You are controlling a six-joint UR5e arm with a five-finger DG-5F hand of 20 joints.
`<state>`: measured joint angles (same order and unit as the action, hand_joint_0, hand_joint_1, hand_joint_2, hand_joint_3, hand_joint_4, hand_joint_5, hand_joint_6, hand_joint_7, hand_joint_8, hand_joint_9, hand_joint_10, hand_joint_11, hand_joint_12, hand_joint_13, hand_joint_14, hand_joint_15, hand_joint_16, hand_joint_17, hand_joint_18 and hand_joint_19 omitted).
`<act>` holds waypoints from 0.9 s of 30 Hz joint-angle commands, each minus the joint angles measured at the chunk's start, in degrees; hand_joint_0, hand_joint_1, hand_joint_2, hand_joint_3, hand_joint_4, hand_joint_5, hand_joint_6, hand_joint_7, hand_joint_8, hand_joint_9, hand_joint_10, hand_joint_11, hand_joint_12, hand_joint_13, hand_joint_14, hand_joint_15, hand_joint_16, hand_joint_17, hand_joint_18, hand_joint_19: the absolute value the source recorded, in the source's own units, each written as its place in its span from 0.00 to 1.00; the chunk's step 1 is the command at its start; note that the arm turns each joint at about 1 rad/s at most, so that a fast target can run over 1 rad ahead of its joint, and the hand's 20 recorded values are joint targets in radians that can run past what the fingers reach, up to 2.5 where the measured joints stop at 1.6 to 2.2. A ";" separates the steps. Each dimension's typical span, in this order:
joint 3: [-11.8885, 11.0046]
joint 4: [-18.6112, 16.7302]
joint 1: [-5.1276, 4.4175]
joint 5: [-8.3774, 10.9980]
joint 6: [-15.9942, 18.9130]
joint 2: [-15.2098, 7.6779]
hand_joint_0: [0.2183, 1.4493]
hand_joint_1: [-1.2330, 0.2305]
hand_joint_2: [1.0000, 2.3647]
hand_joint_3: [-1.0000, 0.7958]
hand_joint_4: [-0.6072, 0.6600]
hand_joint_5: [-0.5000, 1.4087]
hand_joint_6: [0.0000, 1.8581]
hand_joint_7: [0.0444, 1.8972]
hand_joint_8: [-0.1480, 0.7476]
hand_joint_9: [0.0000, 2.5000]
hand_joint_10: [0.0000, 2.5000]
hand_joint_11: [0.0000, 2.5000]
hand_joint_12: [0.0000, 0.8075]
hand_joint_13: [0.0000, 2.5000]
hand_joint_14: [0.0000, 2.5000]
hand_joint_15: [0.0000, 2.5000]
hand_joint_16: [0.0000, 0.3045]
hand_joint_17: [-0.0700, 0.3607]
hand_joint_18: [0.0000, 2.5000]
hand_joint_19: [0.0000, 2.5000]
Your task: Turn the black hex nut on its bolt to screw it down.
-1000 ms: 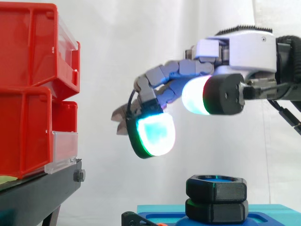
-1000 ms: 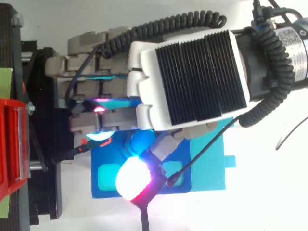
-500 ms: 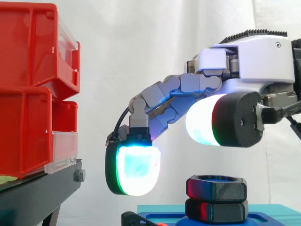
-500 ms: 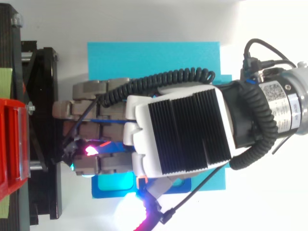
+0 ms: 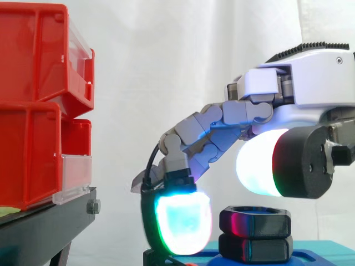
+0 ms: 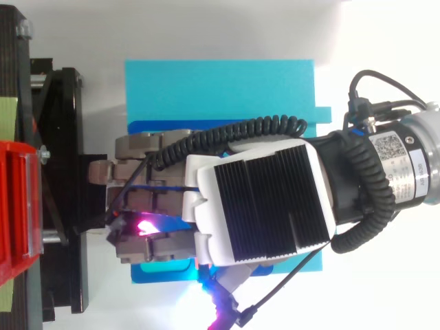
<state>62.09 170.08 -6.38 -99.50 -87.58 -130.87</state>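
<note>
This looks like a robotics lab test bench: in the side view a plain white curtain (image 5: 166,66) closes off the whole background, and from above the work sits on a white tabletop (image 6: 399,295). At nine o'clock in both views, red bins (image 5: 33,111) with clear plastic fronts (image 5: 76,170) are stacked on a black stand (image 5: 44,230), the kind of parts storage a workshop bench carries. From three o'clock an industrial arm (image 6: 405,172) with a many-fingered hand (image 5: 310,88) reaches over a cyan fixture plate (image 6: 220,89) lying mid-table.
</note>
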 commanded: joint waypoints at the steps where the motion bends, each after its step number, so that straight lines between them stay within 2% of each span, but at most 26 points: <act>1: -0.04 0.17 0.23 -0.08 -0.05 0.01 0.23 0.71 0.00 0.28 0.58 0.25 0.27 0.71 0.43 0.29 0.00 0.01 0.44 0.17 0.00 0.00 0.17 0.43 0.17 0.12; 8: -0.04 0.78 0.84 -0.96 -0.14 0.01 0.23 0.71 0.00 0.28 0.59 0.25 0.27 0.79 0.44 0.30 0.00 0.02 0.43 0.18 0.00 0.00 0.17 0.43 0.17 0.12; 12: -0.04 0.87 1.28 -1.31 -0.67 0.01 0.23 0.71 0.00 0.28 0.58 0.26 0.27 0.81 0.44 0.30 0.00 0.02 0.43 0.18 0.00 0.00 0.17 0.43 0.17 0.11; 17: 0.04 0.78 2.34 -2.19 -1.28 0.01 0.23 0.71 0.00 0.28 0.59 0.26 0.27 0.82 0.44 0.30 0.00 0.02 0.43 0.18 0.00 0.00 0.17 0.43 0.17 0.11; 19: -0.04 0.69 2.43 -2.37 -1.28 0.01 0.23 0.71 0.00 0.28 0.60 0.26 0.27 0.82 0.44 0.30 0.00 0.02 0.43 0.18 0.00 0.00 0.17 0.43 0.17 0.12; 21: -0.04 0.61 3.22 -3.25 -1.63 0.01 0.23 0.71 0.00 0.28 0.60 0.26 0.27 0.82 0.44 0.30 0.00 0.02 0.43 0.18 0.00 0.00 0.17 0.43 0.18 0.11; 24: -0.04 0.61 3.66 -3.68 -1.63 0.01 0.23 0.71 0.00 0.28 0.59 0.26 0.27 0.82 0.44 0.30 0.00 0.02 0.43 0.18 0.00 0.00 0.17 0.43 0.17 0.11; 26: -0.04 0.34 4.62 -4.74 -1.72 0.01 0.23 0.71 0.00 0.28 0.60 0.26 0.27 0.82 0.44 0.30 0.00 0.02 0.43 0.18 0.00 0.00 0.17 0.43 0.17 0.12; 27: -0.04 0.25 4.80 -5.00 -1.63 0.01 0.23 0.71 0.00 0.28 0.59 0.26 0.27 0.82 0.44 0.30 0.00 0.02 0.43 0.18 0.00 0.00 0.17 0.43 0.17 0.12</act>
<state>62.05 170.57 -2.41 -103.56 -89.21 -130.87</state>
